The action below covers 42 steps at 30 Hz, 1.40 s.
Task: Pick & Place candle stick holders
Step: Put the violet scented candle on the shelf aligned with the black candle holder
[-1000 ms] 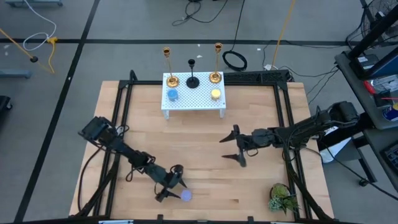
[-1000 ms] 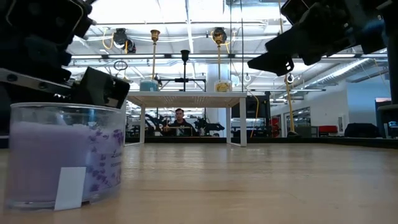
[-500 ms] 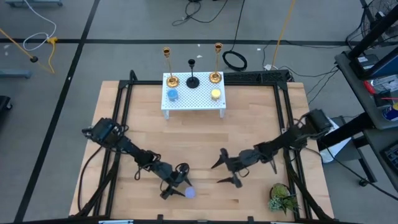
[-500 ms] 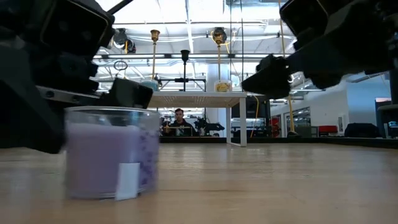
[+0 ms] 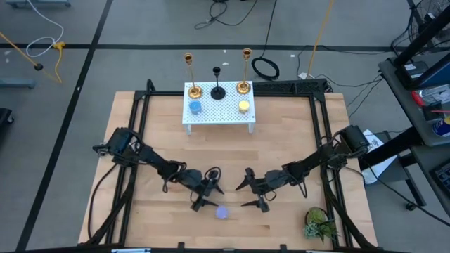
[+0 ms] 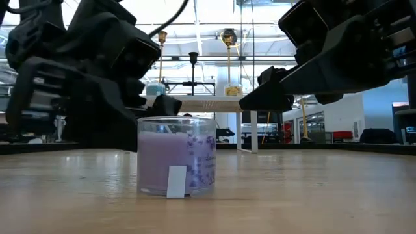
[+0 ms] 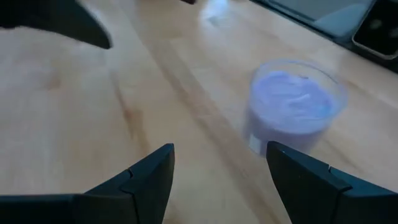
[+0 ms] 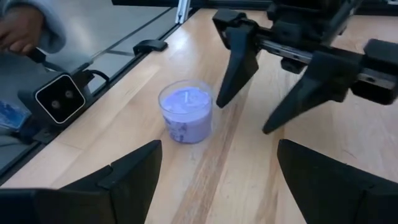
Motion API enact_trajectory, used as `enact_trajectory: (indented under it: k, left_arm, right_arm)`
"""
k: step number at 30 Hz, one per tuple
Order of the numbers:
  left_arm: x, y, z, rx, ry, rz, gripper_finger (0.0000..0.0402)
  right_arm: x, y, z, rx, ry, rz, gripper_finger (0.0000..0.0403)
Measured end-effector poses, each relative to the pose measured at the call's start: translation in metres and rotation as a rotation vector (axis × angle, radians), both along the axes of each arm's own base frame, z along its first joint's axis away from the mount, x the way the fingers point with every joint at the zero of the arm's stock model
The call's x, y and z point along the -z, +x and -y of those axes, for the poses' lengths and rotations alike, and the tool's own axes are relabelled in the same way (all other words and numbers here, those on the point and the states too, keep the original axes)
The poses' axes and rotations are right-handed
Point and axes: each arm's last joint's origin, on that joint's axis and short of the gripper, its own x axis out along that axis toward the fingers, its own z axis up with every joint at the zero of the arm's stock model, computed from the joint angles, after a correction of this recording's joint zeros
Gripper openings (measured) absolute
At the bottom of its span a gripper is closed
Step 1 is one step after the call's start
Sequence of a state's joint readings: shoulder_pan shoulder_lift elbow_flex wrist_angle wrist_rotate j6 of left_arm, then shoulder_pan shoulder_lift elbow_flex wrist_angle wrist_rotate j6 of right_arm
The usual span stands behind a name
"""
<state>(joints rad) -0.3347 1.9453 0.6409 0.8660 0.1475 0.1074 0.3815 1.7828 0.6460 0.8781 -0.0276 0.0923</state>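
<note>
The purple cup now stands free on the wooden worktop, in the lower middle of the high view, and no gripper touches it. One second ago the left gripper was around this cup near the lower edge of the worktop; since then it has pushed or carried the cup a little toward the centre, let it go and drawn back, so it now hovers just above and to the left of the cup with its fingers part open and empty. The right gripper has come from the middle right of the worktop down toward the same place; it is wide open, holds nothing, and points at the cup from the right. It looks like a handover on the worktop: the right arm may take the cup next. The white stand in the upper middle already carries the two gold sticks, the black one, the blue cup and the yellow cup. The purple cup is therefore probably the last piece to place.
</note>
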Motion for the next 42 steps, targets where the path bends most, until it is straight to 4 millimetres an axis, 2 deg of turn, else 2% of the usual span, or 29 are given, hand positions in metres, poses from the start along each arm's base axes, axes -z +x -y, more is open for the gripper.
enact_trajectory:
  k: [5,10,14,18,22,26,29,38,42]
  left_arm:
    - [0.000,-0.003,0.005,0.083,-0.117,-0.070,0.0257]
    - [-0.002,-0.011,0.026,0.149,-0.177,-0.083,0.0257]
    - [-0.005,-0.012,0.039,0.125,-0.073,0.002,0.0257]
    - [-0.009,-0.005,0.037,0.140,-0.034,0.044,0.0257]
    - [-0.012,0.000,0.033,0.159,-0.044,0.049,0.0257]
    - [-0.016,0.006,0.031,0.203,-0.016,0.093,0.0257]
    - [-0.017,0.010,0.030,0.209,0.004,0.082,0.0257]
    - [-0.017,0.013,0.030,0.279,0.069,0.096,0.0257]
    - [-0.017,0.014,0.027,0.280,0.091,0.103,0.0257]
  right_arm:
    - [0.001,0.000,0.000,-0.001,-0.005,-0.007,0.0314]
    - [0.001,0.000,0.001,0.004,-0.005,-0.006,0.0314]
    - [0.001,0.001,0.002,0.003,-0.016,-0.001,0.0314]
    - [0.001,0.000,0.001,0.006,0.024,-0.017,0.0314]
    - [0.000,-0.004,-0.015,-0.071,0.012,0.010,0.0314]
    - [0.008,0.007,-0.034,-0.121,-0.024,0.007,0.0314]
    - [0.012,0.023,-0.041,-0.128,-0.041,0.037,0.0314]
    - [0.030,0.038,-0.028,-0.088,-0.023,-0.035,0.0314]
    - [0.028,0.040,-0.025,-0.077,-0.015,-0.022,0.0314]
